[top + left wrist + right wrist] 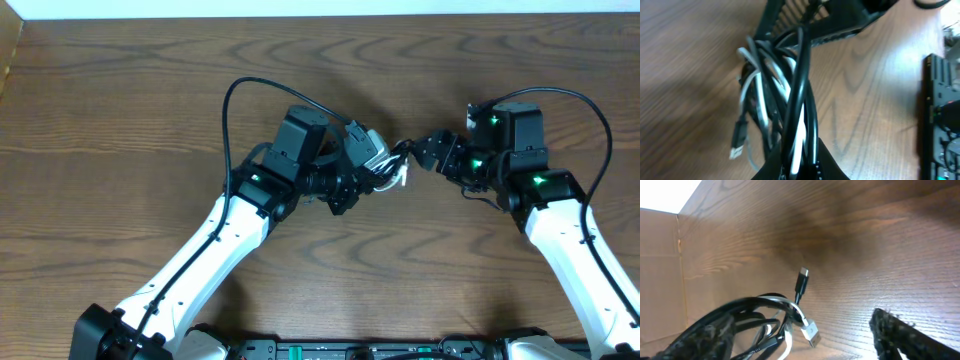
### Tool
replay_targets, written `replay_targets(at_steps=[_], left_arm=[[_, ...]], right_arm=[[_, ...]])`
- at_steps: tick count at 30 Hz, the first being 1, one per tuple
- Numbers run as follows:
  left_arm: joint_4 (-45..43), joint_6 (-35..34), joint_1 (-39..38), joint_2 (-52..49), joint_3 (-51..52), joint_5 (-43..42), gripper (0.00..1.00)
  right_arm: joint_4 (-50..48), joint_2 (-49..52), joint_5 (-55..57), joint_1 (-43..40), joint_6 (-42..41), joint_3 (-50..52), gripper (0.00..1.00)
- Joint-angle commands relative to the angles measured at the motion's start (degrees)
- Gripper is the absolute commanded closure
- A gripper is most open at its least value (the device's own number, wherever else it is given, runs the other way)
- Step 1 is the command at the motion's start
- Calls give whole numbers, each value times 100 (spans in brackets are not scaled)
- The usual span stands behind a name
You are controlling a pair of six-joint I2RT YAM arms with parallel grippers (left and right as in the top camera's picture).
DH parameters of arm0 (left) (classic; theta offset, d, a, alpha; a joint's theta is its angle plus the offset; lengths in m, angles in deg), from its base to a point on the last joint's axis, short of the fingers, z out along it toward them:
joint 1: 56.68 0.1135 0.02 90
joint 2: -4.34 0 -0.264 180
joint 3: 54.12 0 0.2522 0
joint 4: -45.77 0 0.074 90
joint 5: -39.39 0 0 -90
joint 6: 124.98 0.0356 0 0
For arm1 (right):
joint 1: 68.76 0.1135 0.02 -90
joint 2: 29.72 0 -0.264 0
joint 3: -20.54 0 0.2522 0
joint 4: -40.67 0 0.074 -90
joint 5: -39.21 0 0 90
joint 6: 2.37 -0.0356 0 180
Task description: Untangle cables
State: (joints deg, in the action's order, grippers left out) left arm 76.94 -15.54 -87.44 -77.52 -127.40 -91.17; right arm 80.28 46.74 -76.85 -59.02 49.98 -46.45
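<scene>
The cables, one black and one white, are wound together into a small coil just above the table's middle. My left gripper is shut on the coil. In the left wrist view the black and white strands run straight into its closed jaws, and a plug hangs loose at the left. My right gripper stands open right beside the coil's right end. In the right wrist view the coil shows a white plug and a black plug sticking out, and one finger stands well apart at the right.
Thick black arm wires arch over the left arm and the right arm. The table's far edge runs along the top. A brown side panel stands at the left. The robot's black base shows at the near side.
</scene>
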Motion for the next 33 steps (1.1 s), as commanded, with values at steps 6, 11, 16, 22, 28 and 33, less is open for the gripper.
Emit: replay_targets(at_steps=[6,11,16,22,28,33], left_arm=[[-151,-243,-7,76,15,-1012,92],[-546,-498,-7,76,15,-1720,92],[-879,-782,-7,76,15,-1917,92],[-1102,-946,-7,76,15,-2205,92],[-1110,-1038,-7,76,15,-2203,92],[-1110,-1040,0,76,15,-2201,92]], right_arm=[[-184,-114,-149,238,61,-76,6],[-208,-111,-149,236,37,-76,3],[-225,-111,-170,236,-66,-76,1],[-291,-111,-109,236,-63,-76,65],[-310,-109,323,229,-61,-76,99],[-155,-109,813,162,-42,-76,99]])
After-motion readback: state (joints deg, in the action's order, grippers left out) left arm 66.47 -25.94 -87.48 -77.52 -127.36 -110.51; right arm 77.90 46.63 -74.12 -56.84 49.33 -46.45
